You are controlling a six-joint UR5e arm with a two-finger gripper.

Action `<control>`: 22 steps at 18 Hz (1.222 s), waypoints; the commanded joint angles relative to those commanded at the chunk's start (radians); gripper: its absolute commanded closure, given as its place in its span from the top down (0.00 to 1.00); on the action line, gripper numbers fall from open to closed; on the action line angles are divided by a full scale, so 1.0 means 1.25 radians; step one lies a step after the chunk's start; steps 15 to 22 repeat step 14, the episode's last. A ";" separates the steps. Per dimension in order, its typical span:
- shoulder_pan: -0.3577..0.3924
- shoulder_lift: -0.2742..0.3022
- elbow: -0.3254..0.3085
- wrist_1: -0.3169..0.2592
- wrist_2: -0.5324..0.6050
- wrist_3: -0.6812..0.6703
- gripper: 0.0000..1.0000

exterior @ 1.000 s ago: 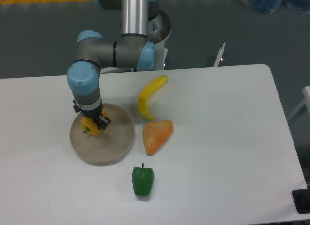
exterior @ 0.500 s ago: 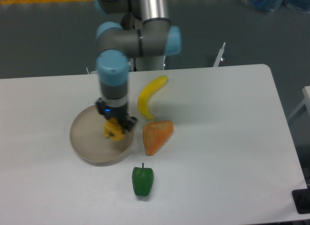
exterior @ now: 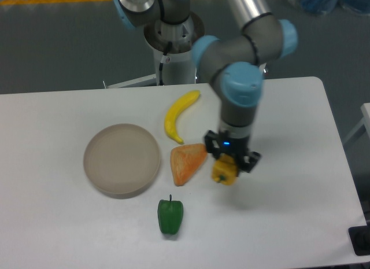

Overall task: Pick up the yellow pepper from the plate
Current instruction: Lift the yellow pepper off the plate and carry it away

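The yellow pepper (exterior: 224, 170) hangs in the air over the table, right of the orange wedge, with my gripper (exterior: 229, 159) shut on its upper part. The gripper's body hides the top of the pepper. Far to the left lies the plate (exterior: 122, 159), a round beige dish with nothing on it.
A yellow banana (exterior: 177, 115) lies behind the plate's right side. An orange wedge-shaped piece (exterior: 187, 161) rests just left of the held pepper. A green bell pepper (exterior: 170, 216) sits near the front. The robot base (exterior: 172, 43) stands at the back.
My gripper has carried the yellow pepper off the plate and rightward across the table, past the orange wedge. The plate is now bare.
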 joint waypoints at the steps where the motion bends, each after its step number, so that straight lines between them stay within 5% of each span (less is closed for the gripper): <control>1: 0.004 -0.007 0.004 -0.002 0.002 0.004 0.00; 7: 0.054 -0.038 0.064 -0.107 0.085 0.213 0.00; 10: 0.075 -0.061 0.105 -0.123 0.085 0.244 0.00; 22: 0.068 -0.064 0.103 -0.129 0.088 0.244 0.00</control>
